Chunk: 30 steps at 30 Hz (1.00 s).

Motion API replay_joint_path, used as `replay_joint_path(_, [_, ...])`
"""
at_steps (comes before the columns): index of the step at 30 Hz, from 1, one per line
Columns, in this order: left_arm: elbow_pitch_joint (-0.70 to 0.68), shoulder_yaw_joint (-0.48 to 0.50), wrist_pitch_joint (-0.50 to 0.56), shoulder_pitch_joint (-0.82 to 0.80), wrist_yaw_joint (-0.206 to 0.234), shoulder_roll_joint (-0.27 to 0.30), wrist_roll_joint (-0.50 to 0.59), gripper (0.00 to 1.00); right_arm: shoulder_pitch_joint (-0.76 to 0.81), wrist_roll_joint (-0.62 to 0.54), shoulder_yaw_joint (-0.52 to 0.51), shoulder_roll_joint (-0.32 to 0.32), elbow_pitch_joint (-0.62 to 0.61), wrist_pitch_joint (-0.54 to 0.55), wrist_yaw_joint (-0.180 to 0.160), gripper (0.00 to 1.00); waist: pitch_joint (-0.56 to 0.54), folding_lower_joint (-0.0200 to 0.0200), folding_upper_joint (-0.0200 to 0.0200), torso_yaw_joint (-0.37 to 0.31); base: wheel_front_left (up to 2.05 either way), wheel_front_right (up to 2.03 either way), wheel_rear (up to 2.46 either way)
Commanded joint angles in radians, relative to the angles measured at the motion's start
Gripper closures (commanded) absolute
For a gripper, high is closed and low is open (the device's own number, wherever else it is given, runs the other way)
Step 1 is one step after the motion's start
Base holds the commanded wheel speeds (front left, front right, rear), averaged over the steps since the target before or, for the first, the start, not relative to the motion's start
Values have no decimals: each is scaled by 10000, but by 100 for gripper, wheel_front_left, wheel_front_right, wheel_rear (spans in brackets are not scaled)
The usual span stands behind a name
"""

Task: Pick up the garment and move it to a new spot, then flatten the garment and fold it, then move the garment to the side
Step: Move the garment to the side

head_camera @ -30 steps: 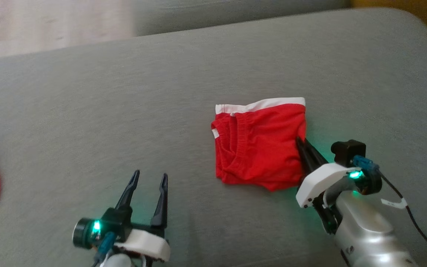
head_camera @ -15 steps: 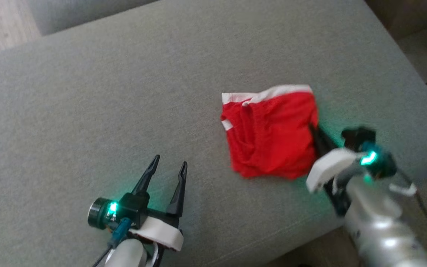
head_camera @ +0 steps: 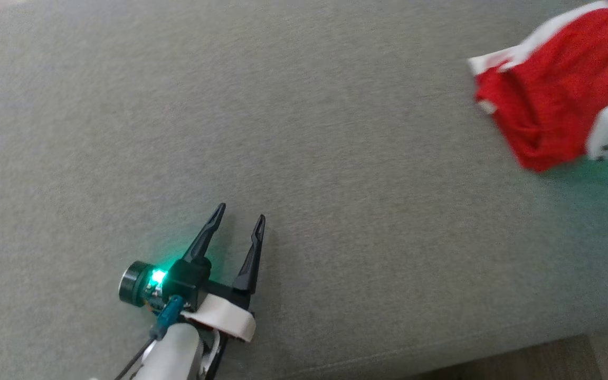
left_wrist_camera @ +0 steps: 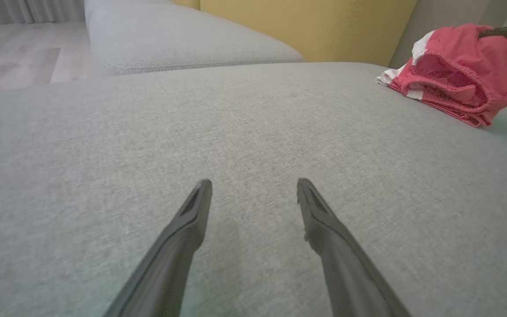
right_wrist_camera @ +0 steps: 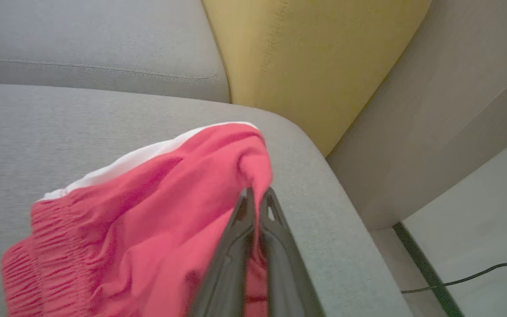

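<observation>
garment (head_camera: 547,100) | red, white waistband | folded, bunched | on grey cushion (head_camera: 283,132)

We see a broad grey woven-fabric seat cushion (left_wrist_camera: 104,132) with a second grey stitched cushion (left_wrist_camera: 183,39) behind it, a yellow upholstered panel (right_wrist_camera: 306,57) beside that, and pale wood-plank floor (left_wrist_camera: 16,57) beyond

Red garment (right_wrist_camera: 139,220) in pinched right gripper (right_wrist_camera: 255,193)
</observation>
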Motion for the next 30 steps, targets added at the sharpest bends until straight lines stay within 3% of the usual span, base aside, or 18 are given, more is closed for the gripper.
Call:
replay_joint_path(1, [-358, 315, -53, -273, -62, 30, 100, 0, -267, -526, -480, -266, -427, 140, -7, 100, 359, -1, 0, 445, 0, 0, 0])
replay_joint_path(6, [-543, 408, -53, -328, -85, 27, 147, 0, -124, -1902, -2251, -355, -1096, 489, -7, 100, 532, -1, 0, 608, 0, 0, 0])
replay_joint_path(11, [-551, 444, -53, -339, -102, 26, 169, 0, -121, -2661, -3179, -97, -1458, 498, -7, 100, 604, -1, 0, 579, 0, 0, 0])
replay_joint_path(17, [-429, 565, -53, -414, -174, 25, 182, 0, -256, -3397, -3858, 168, -1493, 328, -7, 100, 611, -1, 0, 493, 0, 0, 0])
replay_joint_path(27, [-321, 586, -53, -401, -142, 25, 76, 0, -419, -4018, -4590, -77, -1200, -49, -7, 100, 485, -1, 0, 585, 0, 0, 0])
replay_joint_path(28, [-303, 595, -53, -389, -134, 25, 70, 0, -425, -4056, -4660, -95, -1183, -70, -7, 93, 460, -1, 0, 600, 0, 0, 0])
replay_joint_path(29, [-285, 605, -53, -376, -118, 25, 56, 0, -431, -4093, -4728, -113, -1165, -79, -7, 55, 439, -1, 0, 614, 0, 0, 0])
replay_joint_path(30, [-278, 610, -53, -370, -103, 25, 46, 0, -436, -4127, -4792, -132, -1170, -118, -7, 24, 414, -1, 0, 631, 0, 0, 0])
